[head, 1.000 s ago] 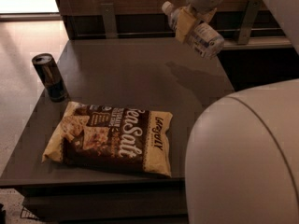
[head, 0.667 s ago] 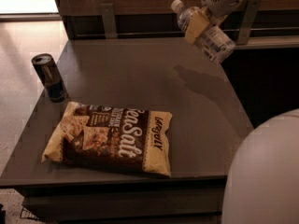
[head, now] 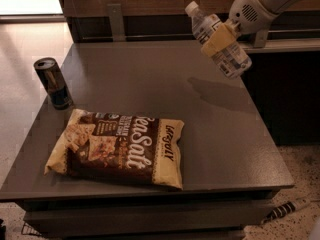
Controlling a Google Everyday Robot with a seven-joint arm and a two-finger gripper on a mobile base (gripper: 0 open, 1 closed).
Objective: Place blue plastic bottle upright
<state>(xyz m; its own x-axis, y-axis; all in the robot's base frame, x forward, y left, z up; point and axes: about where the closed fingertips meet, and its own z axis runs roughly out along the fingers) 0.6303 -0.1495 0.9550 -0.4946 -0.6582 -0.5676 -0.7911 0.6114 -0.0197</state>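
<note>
The blue plastic bottle (head: 220,41) is a small clear ribbed bottle with a white cap and a pale label. It hangs in the air above the table's far right part, tilted with the cap up and to the left. My gripper (head: 218,38) is shut on its middle, its yellowish fingers (head: 216,39) wrapped around the body. The white arm reaches in from the upper right. The bottle's shadow falls on the grey table (head: 150,79) below it.
A dark slim drink can (head: 52,82) stands upright at the table's left edge. A brown and yellow snack bag (head: 117,146) lies flat at the front left. A wooden wall with a metal bracket (head: 116,21) runs behind the table.
The arm has pulled up and to the right, out of the near field of view. The bottle stays in the gripper, shifted right and a little more upright.
</note>
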